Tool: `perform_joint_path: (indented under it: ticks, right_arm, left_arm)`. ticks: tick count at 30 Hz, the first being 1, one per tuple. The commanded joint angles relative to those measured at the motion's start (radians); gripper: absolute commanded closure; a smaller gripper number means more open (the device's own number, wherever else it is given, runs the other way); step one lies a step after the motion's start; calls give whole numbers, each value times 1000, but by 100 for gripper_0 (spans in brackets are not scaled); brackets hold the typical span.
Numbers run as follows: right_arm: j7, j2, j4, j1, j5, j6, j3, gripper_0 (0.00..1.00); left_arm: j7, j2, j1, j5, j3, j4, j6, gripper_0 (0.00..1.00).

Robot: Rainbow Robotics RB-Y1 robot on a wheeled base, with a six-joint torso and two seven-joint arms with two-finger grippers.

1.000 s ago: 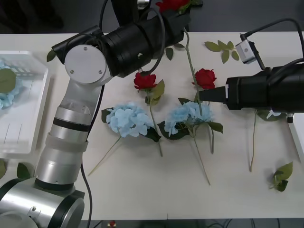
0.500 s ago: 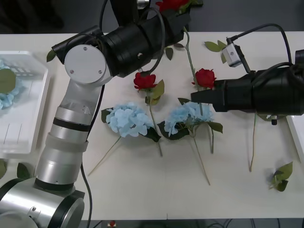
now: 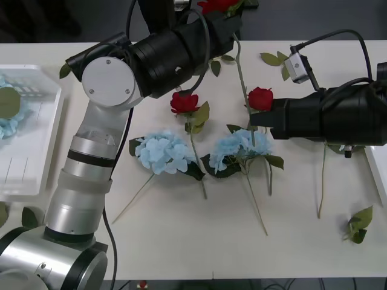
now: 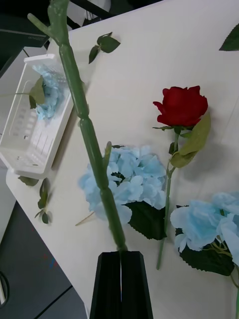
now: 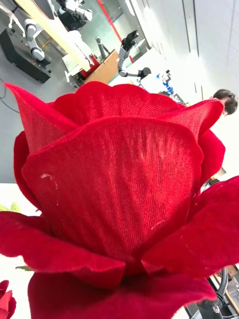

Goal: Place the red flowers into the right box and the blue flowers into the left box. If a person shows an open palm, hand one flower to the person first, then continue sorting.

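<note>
At mid-tabletop (image 3: 181, 241), the right claw (image 3: 259, 118) is seen closed on the thin green stem (image 4: 94, 159) of a red fabric rose (image 3: 224, 6); from the black fingers (image 4: 121, 284) that stem runs up and away toward the far edge, where the left arm's black forearm (image 3: 175, 57) reaches. The rose head (image 5: 114, 199) sits right against the left wrist camera, so the left claw appears to be at the same flower, though its closure cannot be told.

Two more red roses lie flat, one (image 3: 184, 103) left of the right claw, one (image 3: 260, 98) just beside its tip. Two pale blue puffy hydrangea clusters (image 3: 162, 152) (image 3: 240, 147) lie nearer the robot, stems pointing back toward it.

The shallow white slotted tray (image 3: 30, 151) stands at the left edge with a blue cluster (image 4: 47, 94) already inside. A sliver of the white right tray (image 3: 382, 175) is seen at the right edge, well apart from the held stem.

Judged: the rose is to be carried rightward by the right arm; open room lies over the stems toward that rim, provided the left side lets go.
</note>
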State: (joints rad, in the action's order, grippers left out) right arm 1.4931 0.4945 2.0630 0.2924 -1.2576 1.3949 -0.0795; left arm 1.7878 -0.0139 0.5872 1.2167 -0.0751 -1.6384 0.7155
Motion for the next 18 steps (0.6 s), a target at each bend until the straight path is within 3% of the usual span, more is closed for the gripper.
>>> perform_joint_path:
  ticks: [1,2,3,4,5,6,7,8,18]
  right_arm:
    - [-28,6,16,28,6,-4,-6,100]
    - [-27,7,16,28,6,-5,-8,100]
    - [-24,9,16,28,6,-5,-8,99]
    - [-19,9,16,28,7,-4,-11,90]
    - [-19,9,17,28,7,-5,-14,66]
    - [-16,9,16,28,9,-5,-19,20]
    - [-14,10,17,28,9,-4,-23,4]
    - [-14,9,16,28,9,-4,-25,0]
    - [-5,12,16,33,10,-10,-28,0]
  left_arm:
    - [-10,5,8,15,-14,-12,-13,73]
    - [-10,5,8,15,-14,-14,-13,66]
    - [-10,5,10,15,-15,-12,-14,75]
    - [-11,5,8,15,-14,-12,-14,85]
    - [-10,5,10,15,-14,-12,-14,90]
    - [-10,5,8,15,-14,-12,-14,100]
    - [-10,5,8,15,-14,-12,-14,100]
    - [-8,3,10,15,-14,-12,-18,100]
    - [-8,3,8,7,-11,-12,-19,100]
